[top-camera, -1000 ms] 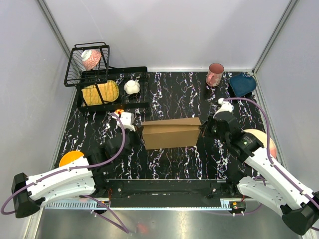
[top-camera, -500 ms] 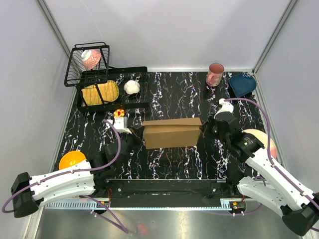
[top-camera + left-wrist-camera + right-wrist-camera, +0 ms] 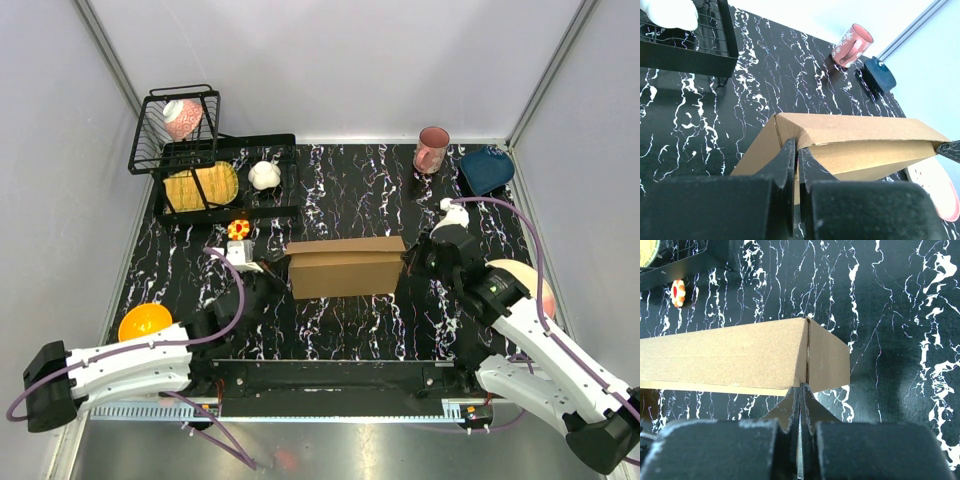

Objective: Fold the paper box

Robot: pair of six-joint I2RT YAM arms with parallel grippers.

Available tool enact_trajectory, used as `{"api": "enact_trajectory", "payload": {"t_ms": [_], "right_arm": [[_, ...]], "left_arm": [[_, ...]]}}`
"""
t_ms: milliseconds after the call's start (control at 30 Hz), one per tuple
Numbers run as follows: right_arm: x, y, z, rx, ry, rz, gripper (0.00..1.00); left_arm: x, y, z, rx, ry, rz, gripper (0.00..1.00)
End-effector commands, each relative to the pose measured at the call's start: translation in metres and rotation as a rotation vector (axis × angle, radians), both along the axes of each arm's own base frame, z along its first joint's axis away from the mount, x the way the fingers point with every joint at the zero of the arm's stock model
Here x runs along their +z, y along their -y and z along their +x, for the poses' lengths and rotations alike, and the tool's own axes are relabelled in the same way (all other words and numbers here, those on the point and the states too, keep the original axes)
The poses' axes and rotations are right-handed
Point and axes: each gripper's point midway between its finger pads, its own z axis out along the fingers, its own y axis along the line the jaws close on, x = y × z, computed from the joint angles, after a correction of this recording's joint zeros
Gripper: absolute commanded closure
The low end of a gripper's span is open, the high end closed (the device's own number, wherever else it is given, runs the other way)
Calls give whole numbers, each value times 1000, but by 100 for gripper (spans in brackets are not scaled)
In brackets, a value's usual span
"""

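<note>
So the paper box [image 3: 345, 266] is sitting pretty much dead centre on the black marbled surface [image 3: 350, 190], long side running 9 to 3 o'clock. It's plain brown cardboard, already standing up as a long shallow box shape.

The left end effector [image 3: 272, 279] is at the box's 9 o'clock end. In the left wrist view its fingers [image 3: 788, 161] are clenched flat against each other, tips right up at the corner of the box [image 3: 855, 145], and I can't see anything pinched between them. Can't tell if it's actually touching the cardboard.

The right end effector [image 3: 407, 262] is at the 3 o'clock end. Same deal: fingers [image 3: 791, 401] pressed together, tips meeting the bottom edge of the box [image 3: 740, 357] right by the crease, with nothing visibly gripped.

Other stuff around the surface:
- black wire rack [image 3: 200, 175] at 10 o'clock, with a white object [image 3: 264, 175] on it
- small orange-and-red toy [image 3: 238, 229] just below the rack
- pink mug [image 3: 432, 149] at 1 o'clock
- dark blue dish [image 3: 487, 168] beside the mug
- orange bowl [image 3: 143, 322] at 8 o'clock
- pink plate [image 3: 535, 285] at 4 o'clock, half under the right arm
</note>
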Motion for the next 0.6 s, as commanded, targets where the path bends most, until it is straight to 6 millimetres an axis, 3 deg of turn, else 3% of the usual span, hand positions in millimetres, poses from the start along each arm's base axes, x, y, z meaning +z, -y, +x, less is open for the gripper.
{"api": "enact_trajectory", "payload": {"t_ms": [0, 300, 567], "right_arm": [[-47, 7, -32, 37, -196, -73, 100], [-37, 10, -33, 27, -181, -68, 100], [-29, 14, -34, 17, -169, -68, 100]], "left_arm": [[-134, -6, -45, -172, -281, 327, 100], [-155, -10, -45, -138, -332, 388, 100], [-186, -15, -49, -93, -411, 440, 100]]}}
